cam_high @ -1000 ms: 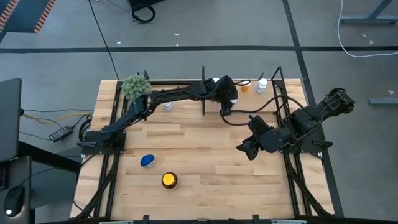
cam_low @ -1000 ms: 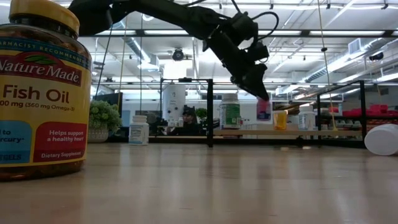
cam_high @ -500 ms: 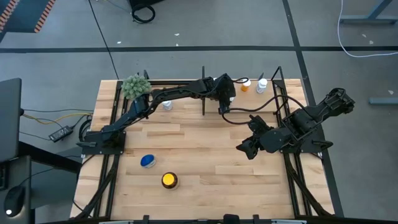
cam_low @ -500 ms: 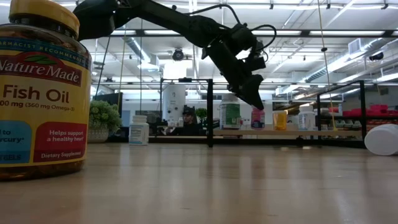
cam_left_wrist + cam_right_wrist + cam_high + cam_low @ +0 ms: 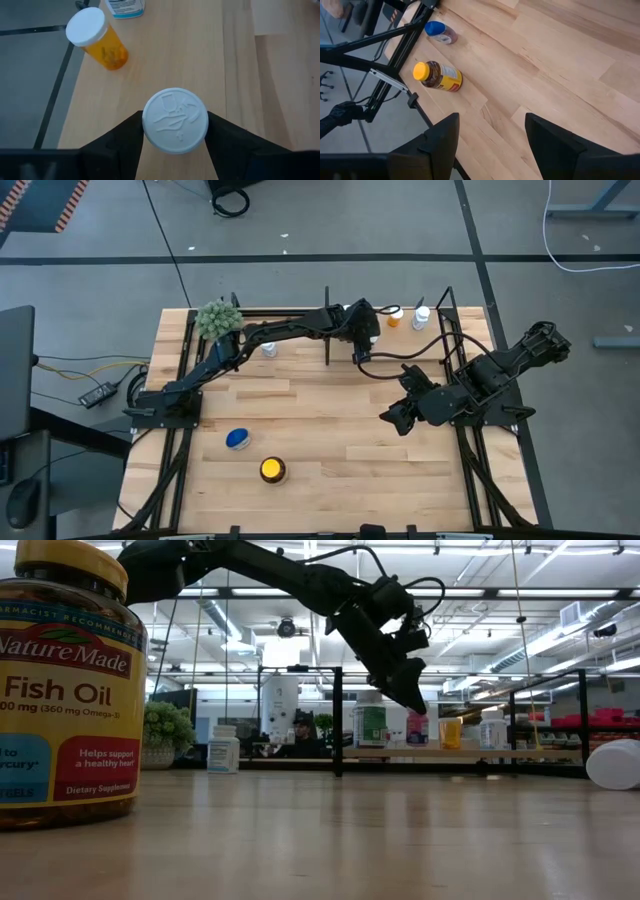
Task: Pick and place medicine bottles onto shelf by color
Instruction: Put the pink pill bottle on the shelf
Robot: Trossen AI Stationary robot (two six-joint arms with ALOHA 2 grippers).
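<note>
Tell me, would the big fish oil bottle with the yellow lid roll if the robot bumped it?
Probably not. The fish oil bottle stands upright on a wide base. It looks full, so likely heavy, sliding rather than tipping. On its side, its round body would roll.

Medicine bottles: white-capped bottle (image 5: 175, 120), upright on shelf (image 5: 240, 60); orange bottle (image 5: 97, 39), white cap, beside it; blue-lidded bottle (image 5: 238, 439) and yellow-lidded amber bottle (image 5: 272, 470) on tabletop.

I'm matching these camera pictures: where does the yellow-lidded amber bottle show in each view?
High view: yellow-lidded amber bottle near the table's front edge, beside the blue-lidded bottle.
Low view: huge at far left.
Left wrist view: not in it.
Right wrist view: near the table edge.
Shared landmark: the blue-lidded bottle beside it.
</note>
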